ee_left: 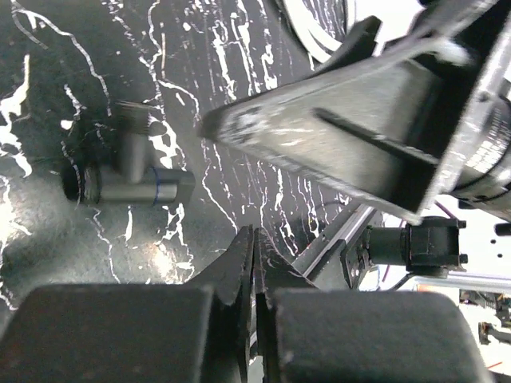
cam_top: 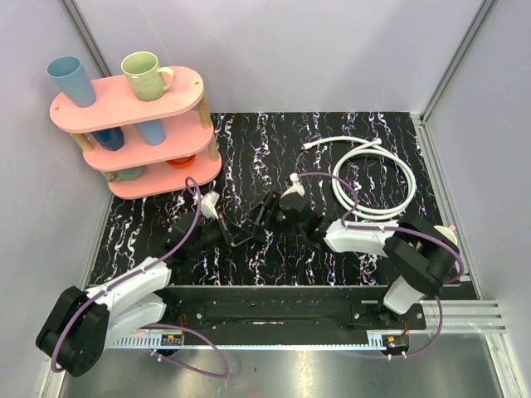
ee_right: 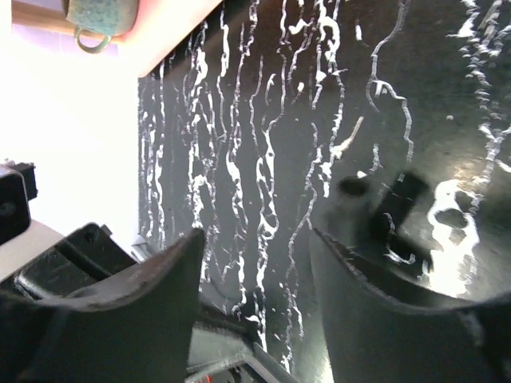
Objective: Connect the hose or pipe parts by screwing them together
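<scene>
A white hose (cam_top: 375, 179) lies coiled at the back right of the black marbled mat, one end pointing left, the other right. A small grey metal pipe fitting (ee_left: 128, 171) with a threaded stub and a blue ring lies on the mat. It also shows blurred as the fitting (ee_right: 385, 214) just beyond my right gripper's right finger. My left gripper (ee_left: 254, 235) is shut on nothing, a little short of the fitting. My right gripper (ee_right: 255, 233) is open with only mat between its fingers. From above, the left gripper (cam_top: 242, 235) and right gripper (cam_top: 262, 212) meet mid-mat, hiding the fitting.
A pink three-tier shelf (cam_top: 99, 106) with several mugs stands at the back left corner. Grey walls enclose the mat on three sides. A metal rail (cam_top: 274, 303) runs along the near edge between the arm bases.
</scene>
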{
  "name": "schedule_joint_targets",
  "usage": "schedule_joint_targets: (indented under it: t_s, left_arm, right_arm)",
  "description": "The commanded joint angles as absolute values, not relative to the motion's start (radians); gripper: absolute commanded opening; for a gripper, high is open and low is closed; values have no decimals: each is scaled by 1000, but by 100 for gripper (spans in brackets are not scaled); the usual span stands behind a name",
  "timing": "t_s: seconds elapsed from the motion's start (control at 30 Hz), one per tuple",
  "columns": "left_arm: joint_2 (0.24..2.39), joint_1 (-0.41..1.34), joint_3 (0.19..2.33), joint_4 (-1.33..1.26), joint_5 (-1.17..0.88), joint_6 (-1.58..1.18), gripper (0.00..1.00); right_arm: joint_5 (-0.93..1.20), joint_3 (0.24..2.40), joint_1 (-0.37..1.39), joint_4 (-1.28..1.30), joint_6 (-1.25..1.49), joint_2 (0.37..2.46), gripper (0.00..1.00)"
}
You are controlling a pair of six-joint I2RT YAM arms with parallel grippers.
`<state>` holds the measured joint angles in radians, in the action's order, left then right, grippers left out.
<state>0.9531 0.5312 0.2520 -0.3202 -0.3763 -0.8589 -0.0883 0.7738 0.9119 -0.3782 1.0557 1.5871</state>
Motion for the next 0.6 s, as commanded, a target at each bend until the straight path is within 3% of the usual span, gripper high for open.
schedule_joint_targets:
  t_s: [0.0, 0.1, 0.2, 0.3, 0.47, 0.57]
  left_arm:
    - [977, 540, 270, -451, -425, -845, 0]
    - [976, 541, 276, -437, -413, -842, 0]
    - [960, 543, 300, -326, -344, -822, 0]
    - [910, 542, 328, -156, -225, -802, 4]
    - [841, 541, 408, 101, -69, -762, 52]
    - [842, 538, 454, 191, -13, -770, 57]
  right_arm:
    - [-15, 848, 916, -500, 1074, 1664, 59]
    - [-3, 861, 916, -505, 1083, 1698, 54]
    - [-41, 859, 914, -434, 1080, 1675, 64]
    - [-132, 916, 913, -237, 985, 1638, 63]
    - [-146, 1058, 905, 50, 675, 1687, 70]
    - [-60, 1094, 877, 71, 591, 1765, 72]
